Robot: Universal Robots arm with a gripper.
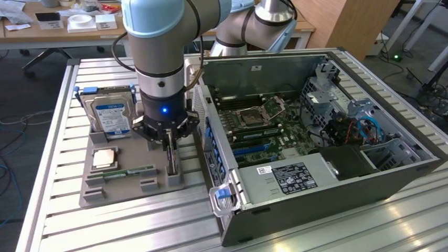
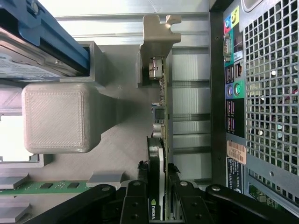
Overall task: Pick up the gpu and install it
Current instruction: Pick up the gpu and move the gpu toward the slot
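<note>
Gripper (image 1: 170, 143) is partway closed, pinching the gpu (image 1: 172, 161), which stands on edge in the gray holder (image 1: 119, 185), along the holder's edge next to the open case (image 1: 280, 73). Both sit on a slatted metal bench (image 1: 105, 226). Hard drive (image 1: 112, 116) is upright at the holder's far corner, with the memory stick (image 1: 133, 171) standing on edge nearby.

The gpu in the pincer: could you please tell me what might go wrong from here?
The pincer clamps the gpu at one end, far from its metal bracket, so the card might tilt or slip when raised. The card stands in a gray holder close beside the computer case; a skewed pull could snag it or knock the case.
</note>
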